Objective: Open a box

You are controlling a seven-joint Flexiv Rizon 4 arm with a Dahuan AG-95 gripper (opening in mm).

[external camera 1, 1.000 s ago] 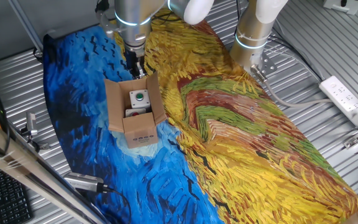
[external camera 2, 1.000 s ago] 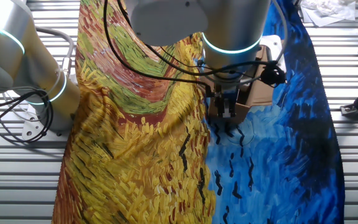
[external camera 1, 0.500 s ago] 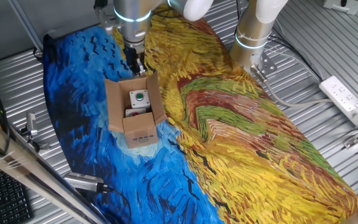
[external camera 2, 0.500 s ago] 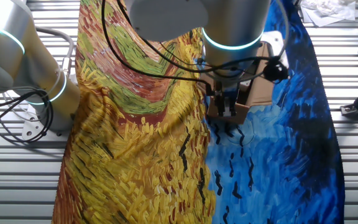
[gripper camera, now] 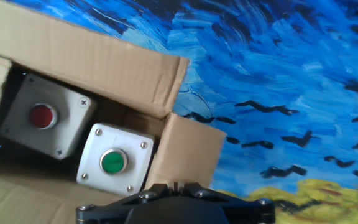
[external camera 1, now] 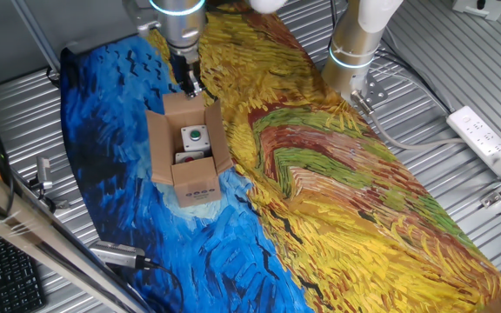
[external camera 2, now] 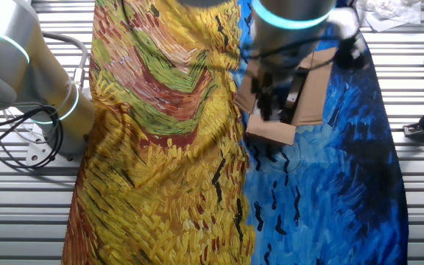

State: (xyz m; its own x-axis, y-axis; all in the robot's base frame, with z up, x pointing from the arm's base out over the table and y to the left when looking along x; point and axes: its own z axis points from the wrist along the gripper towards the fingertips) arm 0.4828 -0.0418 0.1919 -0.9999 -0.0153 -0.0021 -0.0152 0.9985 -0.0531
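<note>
Gripper (external camera 1: 190,84) hangs vertical at the box's (external camera 1: 190,156) 12 o'clock, fingers together, empty; inside, two button units (gripper camera: 114,160).

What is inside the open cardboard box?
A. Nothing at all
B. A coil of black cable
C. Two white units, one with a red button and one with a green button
C: the hand view shows, inside the cardboard box, a red-button unit beside a green-button unit.
</note>
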